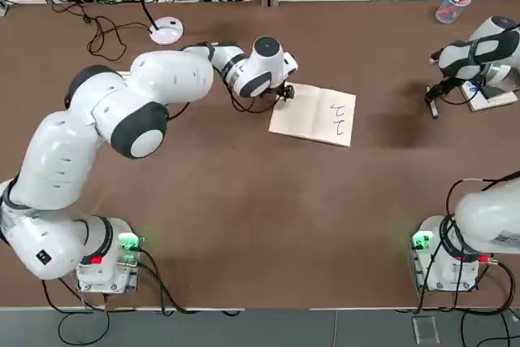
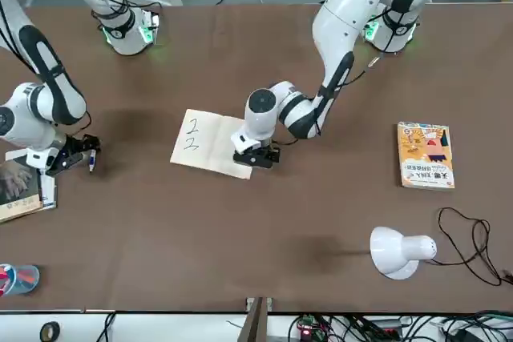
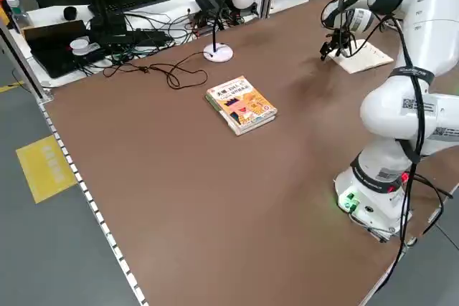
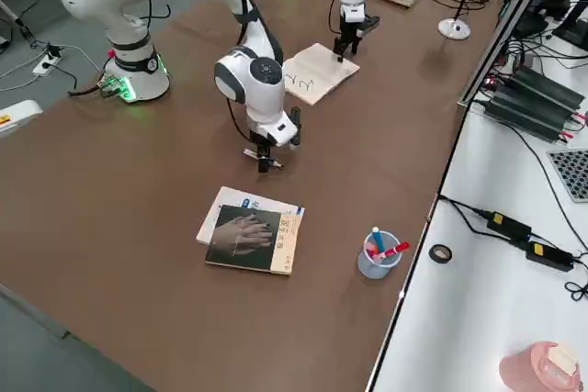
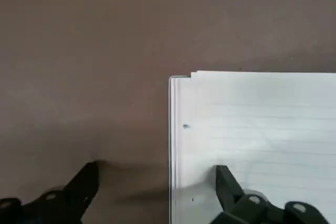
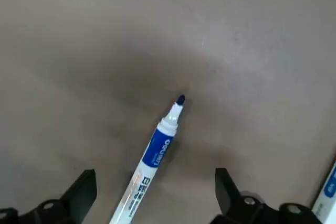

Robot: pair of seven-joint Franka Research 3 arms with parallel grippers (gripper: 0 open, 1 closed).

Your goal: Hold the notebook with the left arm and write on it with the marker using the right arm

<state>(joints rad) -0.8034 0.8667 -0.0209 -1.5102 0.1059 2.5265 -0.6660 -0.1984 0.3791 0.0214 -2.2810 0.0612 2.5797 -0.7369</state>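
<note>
R pincer (image 6: 152,192) open over marker (image 6: 152,153), prob. uncapped

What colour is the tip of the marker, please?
Dark blue; the marker tip shows best in the right wrist view.

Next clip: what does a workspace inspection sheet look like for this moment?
Surface: brown table, no spills seen.
Job's things: notebook open, a few strokes on its page; marker uncapped, lying on the table, off the notebook.
Clutter: orange book, dark book, lamp, pen cup.
Grippers: left gripper open, straddling the notebook's edge; right gripper open over the marker, not gripping it.
Cables: lamp cable loops on the table.
Surroundings: bench with adapters beside the table.
</note>
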